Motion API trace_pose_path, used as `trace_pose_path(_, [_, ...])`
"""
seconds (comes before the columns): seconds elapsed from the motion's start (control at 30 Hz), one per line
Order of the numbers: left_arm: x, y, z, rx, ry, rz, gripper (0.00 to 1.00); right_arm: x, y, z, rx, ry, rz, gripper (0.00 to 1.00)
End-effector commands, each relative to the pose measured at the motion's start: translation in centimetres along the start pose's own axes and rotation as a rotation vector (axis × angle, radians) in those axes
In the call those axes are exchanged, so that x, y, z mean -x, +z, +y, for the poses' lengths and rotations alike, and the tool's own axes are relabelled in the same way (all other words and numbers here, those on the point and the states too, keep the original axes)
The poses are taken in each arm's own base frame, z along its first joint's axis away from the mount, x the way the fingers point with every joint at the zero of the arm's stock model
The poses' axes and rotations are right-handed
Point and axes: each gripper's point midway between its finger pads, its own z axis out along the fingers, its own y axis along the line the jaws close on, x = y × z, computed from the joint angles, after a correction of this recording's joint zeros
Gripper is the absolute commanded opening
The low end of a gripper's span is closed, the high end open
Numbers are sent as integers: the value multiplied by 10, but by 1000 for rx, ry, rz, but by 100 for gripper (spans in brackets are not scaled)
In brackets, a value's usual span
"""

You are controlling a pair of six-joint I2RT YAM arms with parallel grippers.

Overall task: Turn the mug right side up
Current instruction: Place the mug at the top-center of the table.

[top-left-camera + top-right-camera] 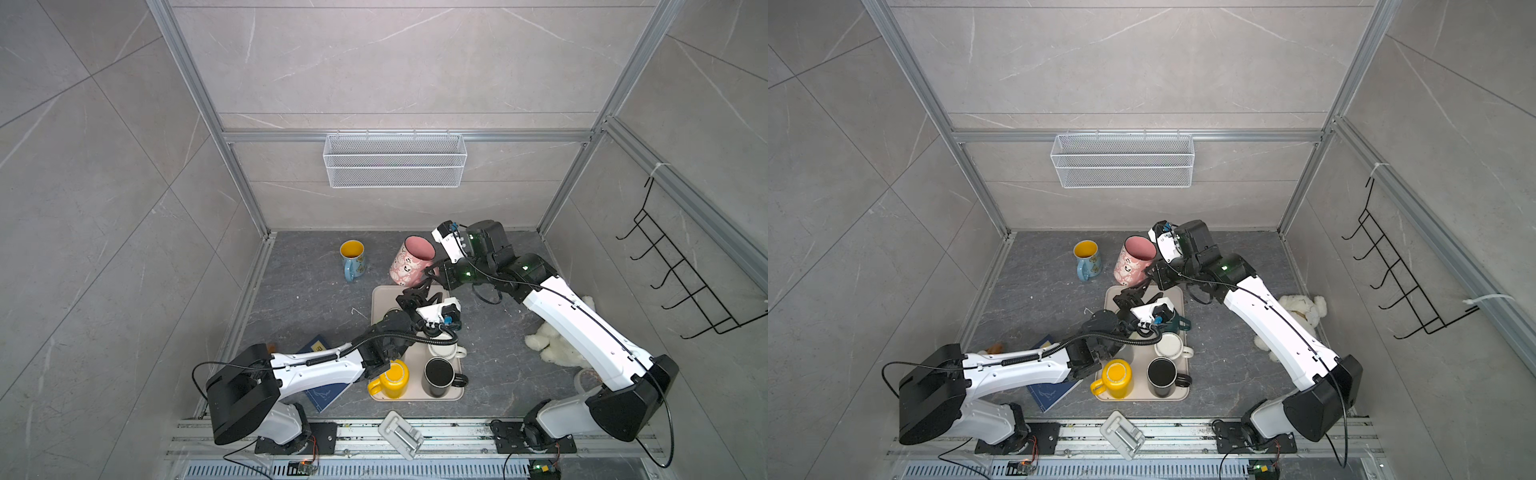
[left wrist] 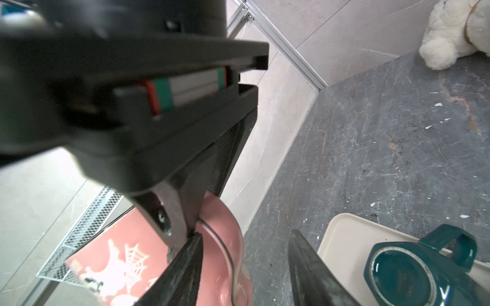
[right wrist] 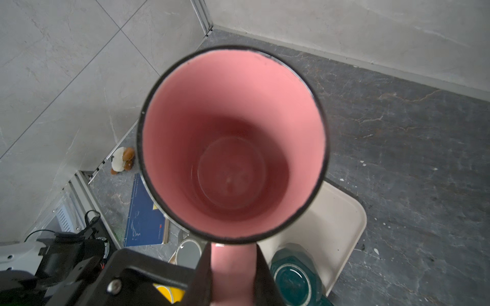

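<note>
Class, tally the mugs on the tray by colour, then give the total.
Yellow mug: 1
Black mug: 1
White mug: 1
Teal mug: 1
Grey mug: 1
Light green mug: 1
Total on the tray: 6

No legible text anywhere. Blue book [image 3: 144,212]: small yellow label [image 3: 156,207] and a tiny red mark [image 3: 160,226] on the cover, plus a thin white line drawing - all too small or blurred to read. Pink mug [image 2: 127,254]: white spider-web and ghost-like prints only - pictures, no lettering to make out.
</note>
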Motion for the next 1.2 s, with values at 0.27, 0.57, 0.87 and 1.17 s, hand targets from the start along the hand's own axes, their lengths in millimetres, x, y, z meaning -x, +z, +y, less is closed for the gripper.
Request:
trace_pose_path(0.27, [9, -15, 103, 281, -281, 80, 62, 54, 23, -21, -114, 33, -127, 0])
trace_pose_path(0.57, [-81, -42, 159, 350, -831, 302, 62, 61, 57, -40, -202, 57, -98, 0])
trace_pose_path(0.87, [-118, -66, 170, 290, -1180, 348, 66, 59, 106, -41, -275, 21, -34, 0])
trace_pose_path(1.17, [-152, -61, 145, 206, -1341, 500, 67, 57, 153, -43, -364, -41, 47, 0])
